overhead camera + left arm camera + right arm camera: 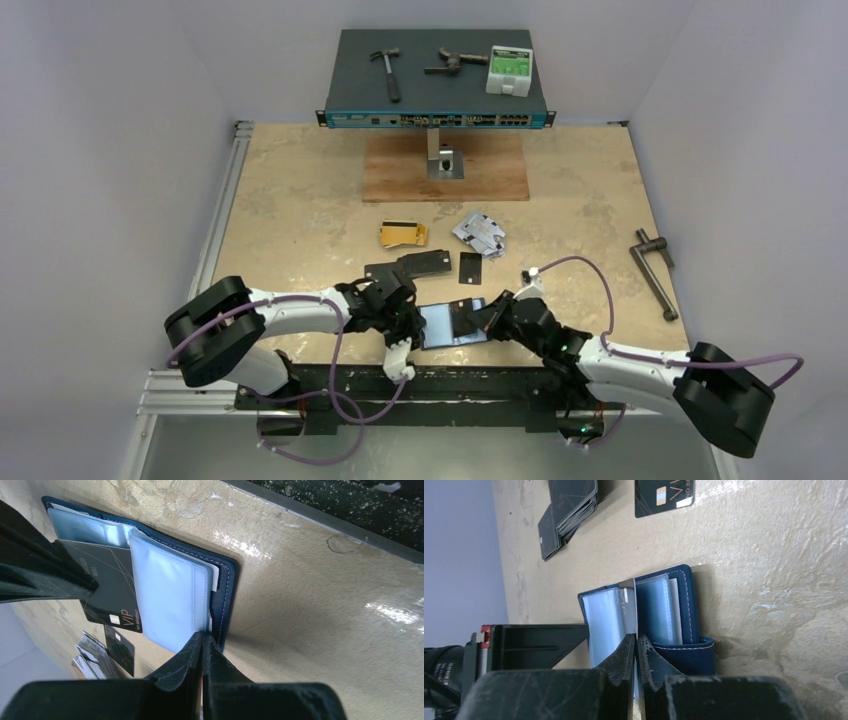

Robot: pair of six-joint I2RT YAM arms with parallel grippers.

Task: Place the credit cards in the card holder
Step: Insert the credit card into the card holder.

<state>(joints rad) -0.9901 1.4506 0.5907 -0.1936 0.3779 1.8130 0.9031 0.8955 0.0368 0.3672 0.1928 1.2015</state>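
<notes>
The card holder (452, 326) lies open between my two grippers. My left gripper (202, 644) is clamped on the holder's edge, where the navy cover meets a clear sleeve (170, 595). My right gripper (634, 645) is pinched on a black VIP card (107, 587), which lies across the holder's open pages, one edge at the mouth of that sleeve. Whether it sits inside a pocket I cannot tell.

I judge the step in hand to be seating this card. The next move calls for sliding it flat into the pocket mouth while my left grip anchors the holder, then letting go.

Beyond the holder wait a black card stack (410, 265), a single black card (470, 267), gold cards (402, 234) and silver cards (480, 233).
</notes>
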